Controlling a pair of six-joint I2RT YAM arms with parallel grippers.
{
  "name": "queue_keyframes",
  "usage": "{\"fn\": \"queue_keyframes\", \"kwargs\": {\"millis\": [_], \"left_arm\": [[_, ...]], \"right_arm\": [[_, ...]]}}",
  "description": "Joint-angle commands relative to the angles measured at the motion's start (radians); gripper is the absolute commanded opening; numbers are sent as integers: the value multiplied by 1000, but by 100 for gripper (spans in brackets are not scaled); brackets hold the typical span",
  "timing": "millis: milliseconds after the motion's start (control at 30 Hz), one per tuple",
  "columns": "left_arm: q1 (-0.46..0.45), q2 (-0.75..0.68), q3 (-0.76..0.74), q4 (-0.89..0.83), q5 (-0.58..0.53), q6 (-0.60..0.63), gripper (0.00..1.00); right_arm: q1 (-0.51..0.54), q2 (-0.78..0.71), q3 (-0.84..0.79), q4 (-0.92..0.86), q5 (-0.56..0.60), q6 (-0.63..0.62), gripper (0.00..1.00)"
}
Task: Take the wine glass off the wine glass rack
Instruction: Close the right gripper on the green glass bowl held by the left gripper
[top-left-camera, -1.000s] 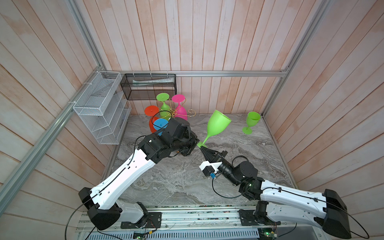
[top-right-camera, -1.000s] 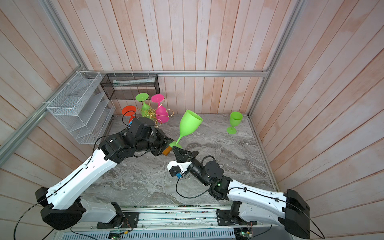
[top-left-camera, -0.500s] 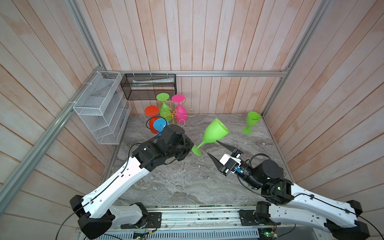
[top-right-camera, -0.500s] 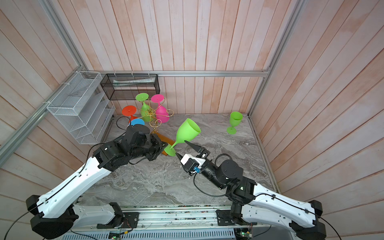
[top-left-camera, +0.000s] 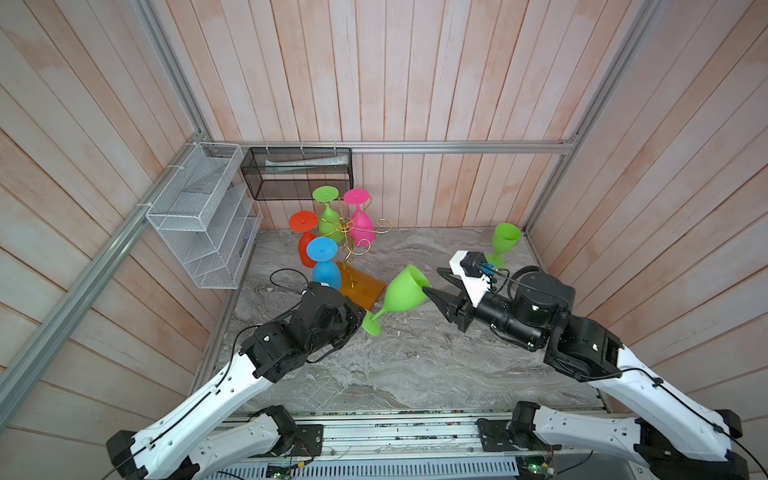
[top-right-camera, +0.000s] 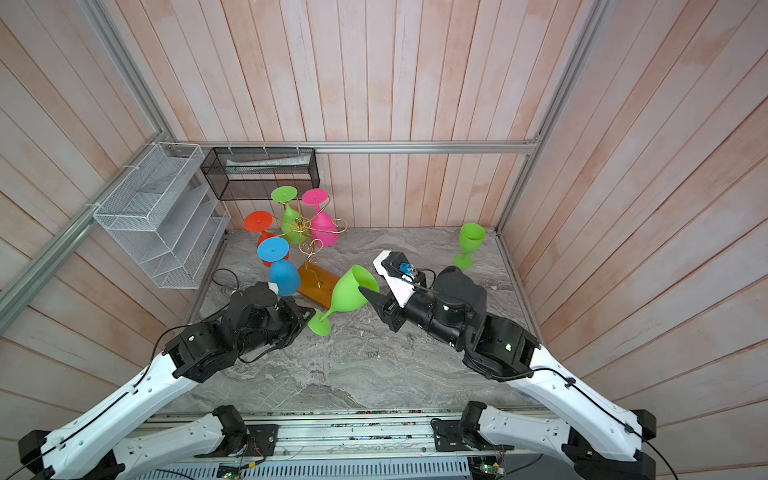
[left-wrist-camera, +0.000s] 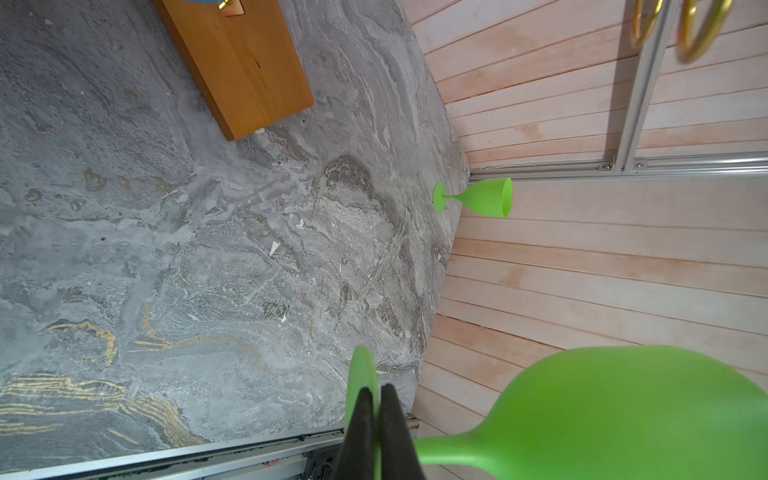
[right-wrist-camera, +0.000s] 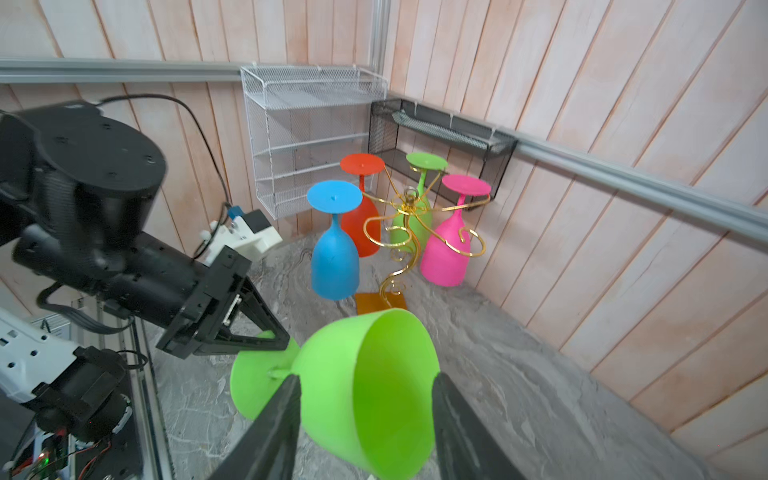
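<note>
- The wine glass (top-left-camera: 401, 297), lime green, is off the wine glass rack (top-left-camera: 345, 226). It hangs tilted in the air above the counter (top-left-camera: 395, 365), just in front of the rack's wooden base (top-left-camera: 360, 286).
- The left pincer (top-left-camera: 360, 322) is clamped on the glass's round foot. In the left wrist view its 2 black fingers (left-wrist-camera: 361, 415) pinch the thin disc edge-on, and the stem and bowl run off beyond them.
- The right pincer (right-wrist-camera: 365, 380) faces the glass's open mouth, with 1 finger toward each side of the bowl near the rim. Those fingers (right-wrist-camera: 282, 399) are open and still short of the green wall.
- The glass spans the gap between the 2 pincers, foot low toward the left arm and mouth raised toward the right arm.
- 4 glasses hang upside down on the rack: a blue glass (top-left-camera: 321, 249), a red glass (top-left-camera: 303, 221), a green glass (top-left-camera: 325, 194) and a pink glass (top-left-camera: 356, 196).
- A second lime glass (top-left-camera: 505, 243) stands upright near the counter's far right corner, well apart from the held one.
</note>
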Motion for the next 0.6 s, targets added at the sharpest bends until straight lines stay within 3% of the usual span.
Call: {"fn": "queue_keyframes", "kwargs": {"millis": [0, 367, 567], "left_arm": [[0, -37, -46, 78, -29, 49, 0], [18, -87, -179, 209, 5, 124, 0], [66, -109, -235, 290, 68, 154, 0]], "right_arm": [[-68, 36, 44, -154, -177, 95, 50], [-130, 112, 95, -164, -414, 129, 49], [-144, 145, 108, -173, -443, 143, 49]]}}
